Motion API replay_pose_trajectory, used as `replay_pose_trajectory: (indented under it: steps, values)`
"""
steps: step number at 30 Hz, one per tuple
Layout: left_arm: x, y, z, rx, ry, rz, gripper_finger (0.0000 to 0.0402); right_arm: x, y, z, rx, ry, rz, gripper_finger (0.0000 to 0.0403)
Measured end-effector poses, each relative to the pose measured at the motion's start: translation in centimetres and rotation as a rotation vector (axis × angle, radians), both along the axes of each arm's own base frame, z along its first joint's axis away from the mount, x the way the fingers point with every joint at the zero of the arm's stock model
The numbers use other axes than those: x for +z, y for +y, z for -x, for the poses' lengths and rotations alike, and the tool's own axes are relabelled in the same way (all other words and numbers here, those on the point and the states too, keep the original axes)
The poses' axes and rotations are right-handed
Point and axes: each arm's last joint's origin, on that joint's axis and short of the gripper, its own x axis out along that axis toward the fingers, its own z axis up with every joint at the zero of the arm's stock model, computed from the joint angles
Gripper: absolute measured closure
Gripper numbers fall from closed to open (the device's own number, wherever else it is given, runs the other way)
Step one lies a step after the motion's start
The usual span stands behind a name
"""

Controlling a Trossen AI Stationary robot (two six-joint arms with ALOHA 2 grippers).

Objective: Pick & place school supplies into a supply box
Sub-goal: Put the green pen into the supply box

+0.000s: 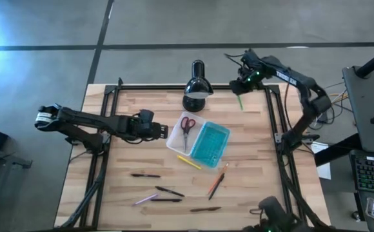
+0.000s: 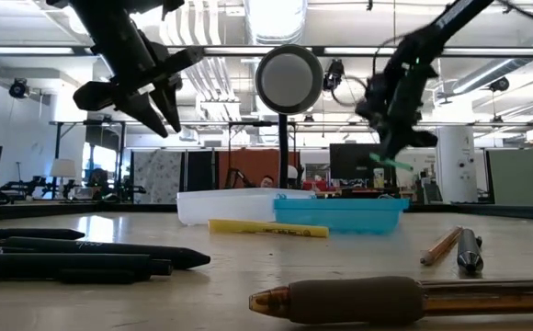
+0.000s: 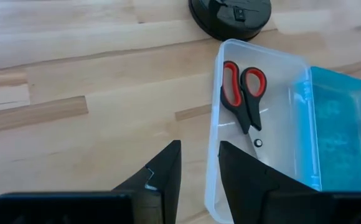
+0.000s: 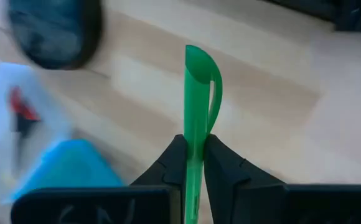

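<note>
Over the bench's far right corner, my right claw (image 4: pixel 195 163) pinches a green pen (image 4: pixel 197 99) for carrying to the box (image 1: pixel 174 142); left claw (image 3: pixel 198 167) hovers partly open beside the box.

Red-handled scissors (image 3: pixel 245 98) lie in the clear tray (image 3: pixel 230 186) just ahead of the parted fingers (image 3: pixel 165 174), turquoise lid (image 3: pixel 342 137) beyond.
</note>
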Motion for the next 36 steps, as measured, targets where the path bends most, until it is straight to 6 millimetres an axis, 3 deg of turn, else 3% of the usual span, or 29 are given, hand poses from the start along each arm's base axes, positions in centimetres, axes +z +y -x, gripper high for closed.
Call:
replay_pose_trajectory:
  steps: [5,10,17,23,36]
  values:
    - [-0.6,0.0,0.1,0.002,0.006,-0.004,0.031,2.1,4.0,-2.0,-0.034,-0.054,-0.011,0.0379]
    - [-1.2,0.1,0.1,0.006,-0.011,-0.019,0.031,2.0,8.6,-4.4,-0.091,-0.168,-0.045,0.0379]
    - [-0.8,0.1,-0.5,-0.077,-0.019,-0.115,0.031,-0.3,13.5,-7.5,-0.331,-0.499,-0.117,0.0377]
    - [-0.7,0.1,-0.7,-0.123,-0.003,-0.146,0.031,-3.7,17.4,-9.2,-0.466,-0.508,-0.175,0.0376]
    - [-0.7,0.1,-0.7,-0.181,0.036,-0.185,0.031,-7.4,20.5,-14.3,-0.459,-0.546,-0.257,0.0374]
